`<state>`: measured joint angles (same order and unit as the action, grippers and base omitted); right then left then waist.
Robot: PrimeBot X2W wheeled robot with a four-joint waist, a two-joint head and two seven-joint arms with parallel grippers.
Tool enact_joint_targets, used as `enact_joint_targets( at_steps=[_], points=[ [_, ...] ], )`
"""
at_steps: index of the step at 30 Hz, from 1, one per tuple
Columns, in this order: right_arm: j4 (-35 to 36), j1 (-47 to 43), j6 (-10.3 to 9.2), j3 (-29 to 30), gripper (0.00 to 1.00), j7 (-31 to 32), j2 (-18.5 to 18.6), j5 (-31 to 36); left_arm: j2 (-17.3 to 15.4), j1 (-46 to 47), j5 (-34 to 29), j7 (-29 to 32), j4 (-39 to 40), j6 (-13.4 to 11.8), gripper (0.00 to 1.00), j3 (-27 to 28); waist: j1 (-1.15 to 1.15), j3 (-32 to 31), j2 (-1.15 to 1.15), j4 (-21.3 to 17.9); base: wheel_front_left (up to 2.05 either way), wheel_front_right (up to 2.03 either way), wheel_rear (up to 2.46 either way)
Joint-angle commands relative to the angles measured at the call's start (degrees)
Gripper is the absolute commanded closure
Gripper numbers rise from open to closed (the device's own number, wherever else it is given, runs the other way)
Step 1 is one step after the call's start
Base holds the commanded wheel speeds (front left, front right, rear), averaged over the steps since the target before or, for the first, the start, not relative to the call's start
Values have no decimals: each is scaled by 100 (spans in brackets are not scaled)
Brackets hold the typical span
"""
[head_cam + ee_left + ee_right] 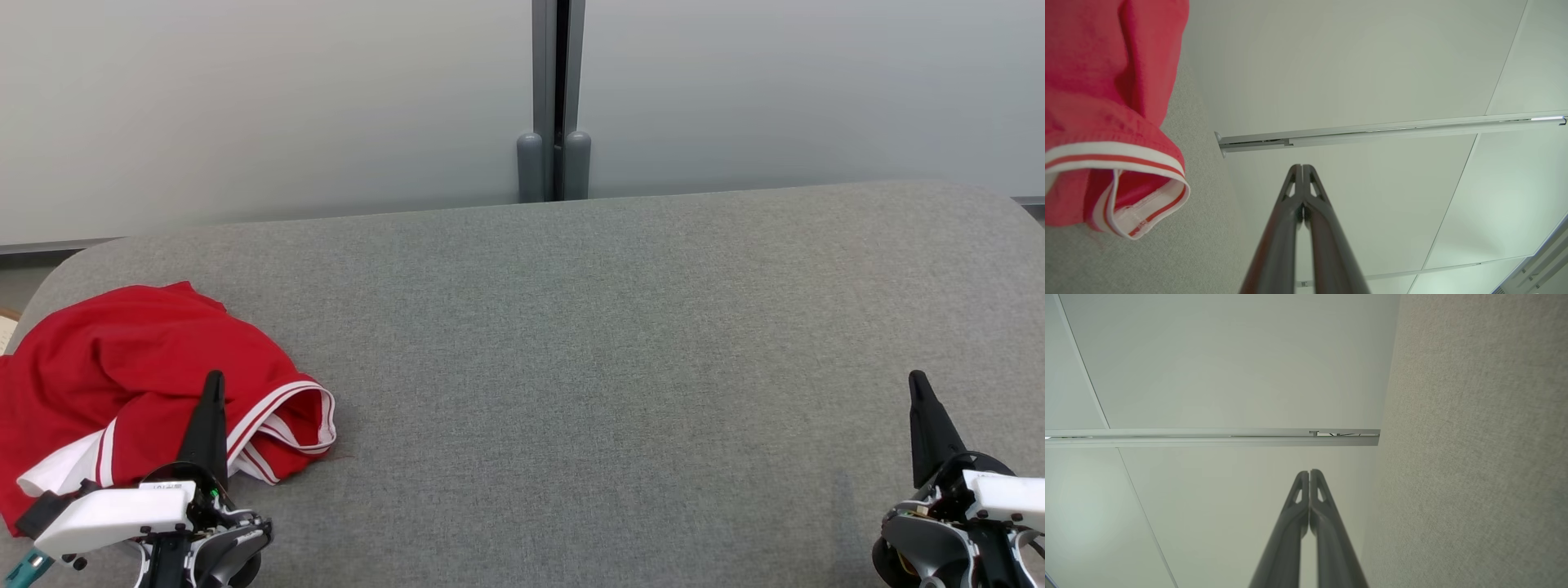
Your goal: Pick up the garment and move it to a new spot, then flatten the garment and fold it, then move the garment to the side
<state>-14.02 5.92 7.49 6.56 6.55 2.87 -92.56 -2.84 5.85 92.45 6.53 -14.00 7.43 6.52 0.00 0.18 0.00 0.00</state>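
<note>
red garment (122,367) w/ white-striped trim lies crumpled at 8 o'clock on grey fabric surface (612,367). left gripper (214,380) at 7 o'clock, just beside its hem, pressed together, nothing held. right gripper (916,380) at 4 o'clock, likewise pressed together, well apart from garment.

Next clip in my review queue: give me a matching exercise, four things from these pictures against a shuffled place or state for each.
Things
1. red garment with white striped trim
2. left gripper
3. right gripper
4. grey metal post

Places and states
A. shut, at the lower right of the head view
B. upright behind the grey padded surface
C. crumpled at the surface's left end
D. shut, fingers seen against red cloth in the head view

Pairs: 1-C, 2-D, 3-A, 4-B
</note>
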Motion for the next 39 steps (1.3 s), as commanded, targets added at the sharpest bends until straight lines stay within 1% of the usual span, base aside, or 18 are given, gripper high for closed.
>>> enact_joint_targets(
  at_steps=[1, 23, 24, 28, 39],
  points=[
    [-4, 55, 0, -5, 100, 8, 6, 29, -13, 72, -8, 11, -6, 24, 100, 12, 0, 0, 0, 0, 0, 0, 0],
    [-4, 55, 0, -5, 100, 7, 6, 29, -13, 72, -8, 11, -6, 24, 100, 12, 0, 0, 0, 0, 0, 0, 0],
    [-4, 55, 0, -5, 0, 7, 6, 29, -13, 72, -8, 11, -6, 24, 0, 12, 0, 0, 0, 0, 0, 0, 0],
    [-168, -156, -1, -6, 0, -2, -51, -8, 61, -202, 0, -3, -173, -2, 0, -17, 0, 0, 0, 0, 0, 0, 0],
    [37, -131, -1, -133, 0, -325, -40, 357, 48, -218, -121, -324, 100, -1, 0, -39, 0, 10, 0, -11, 0, 0, 0]
  ],
)
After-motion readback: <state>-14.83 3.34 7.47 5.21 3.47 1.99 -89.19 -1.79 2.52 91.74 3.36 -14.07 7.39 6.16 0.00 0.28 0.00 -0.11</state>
